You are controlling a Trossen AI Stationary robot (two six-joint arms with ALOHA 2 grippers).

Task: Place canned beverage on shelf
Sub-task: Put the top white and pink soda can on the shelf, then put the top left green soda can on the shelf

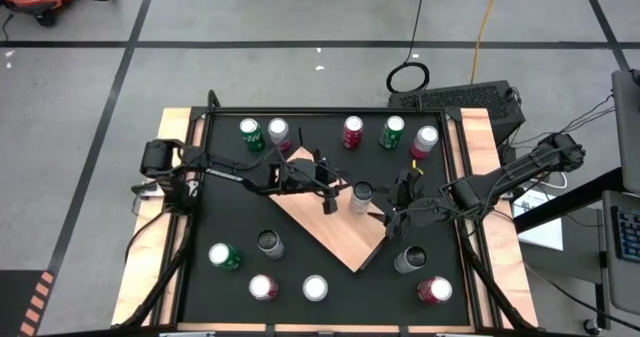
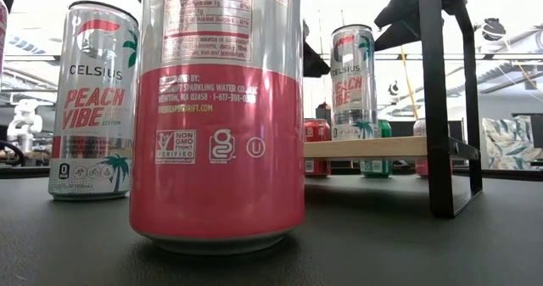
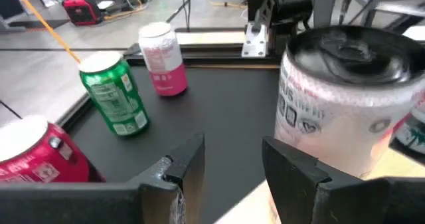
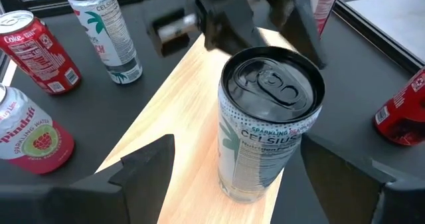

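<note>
A silver can (image 1: 361, 197) stands upright on the tan wooden shelf (image 1: 330, 227), which sits near the middle of the black bench (image 1: 300, 267) among other cans. The right claw (image 1: 392, 217) sits just beside the can with its fingers (image 4: 143, 161) spread on either side, not touching it. The left claw (image 1: 329, 203) hovers close on the can's other side, fingers (image 3: 189, 167) partly apart and holding nothing.

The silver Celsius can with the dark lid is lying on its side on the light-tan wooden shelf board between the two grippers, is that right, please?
Not quite: the silver Celsius can with the dark lid stands upright on the light-tan wooden shelf board, as the right wrist view shows.
</note>
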